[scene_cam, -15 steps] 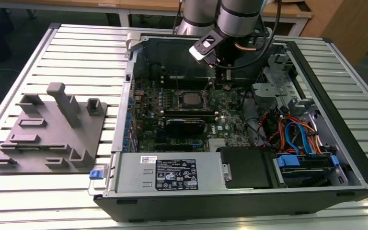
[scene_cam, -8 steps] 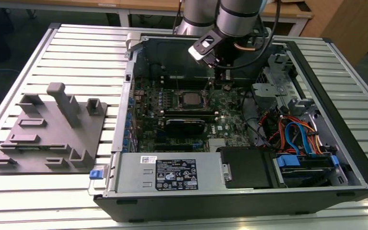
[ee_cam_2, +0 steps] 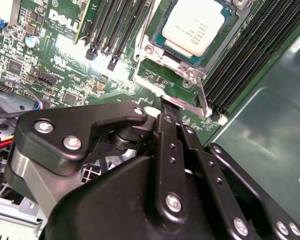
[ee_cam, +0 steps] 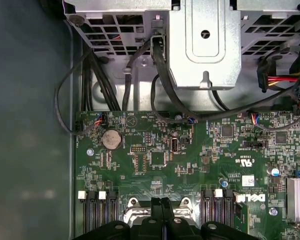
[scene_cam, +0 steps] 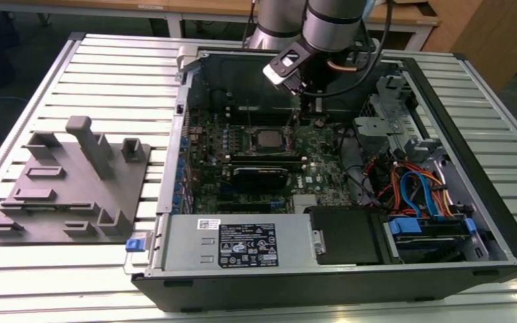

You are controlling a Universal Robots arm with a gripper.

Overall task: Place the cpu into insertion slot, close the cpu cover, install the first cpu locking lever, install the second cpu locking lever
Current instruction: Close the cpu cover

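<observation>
The black two-fingered pincer (ee_cam_2: 166,106) has its fingers pressed together, nothing visible between them, tips in the air just beside the small square, silver-rimmed insertion slot (ee_cam_2: 162,82). The small flat silver-grey cpu (ee_cam_2: 200,27) sits in that slot, with the thin silvery cpu cover (ee_cam_2: 157,37) lying flat around it. In the exterior view the pincer (scene_cam: 306,101) hangs just far-right of the cpu (scene_cam: 265,139), inside the open black computer case (scene_cam: 330,286).

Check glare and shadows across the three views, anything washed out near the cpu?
Second wrist view: glare washes out a patch of the green board near the cpu; the gripper sits dark in the foreground. First wrist view: board evenly lit, case panel dim. Exterior view: cpu readable, case interior shaded.
</observation>
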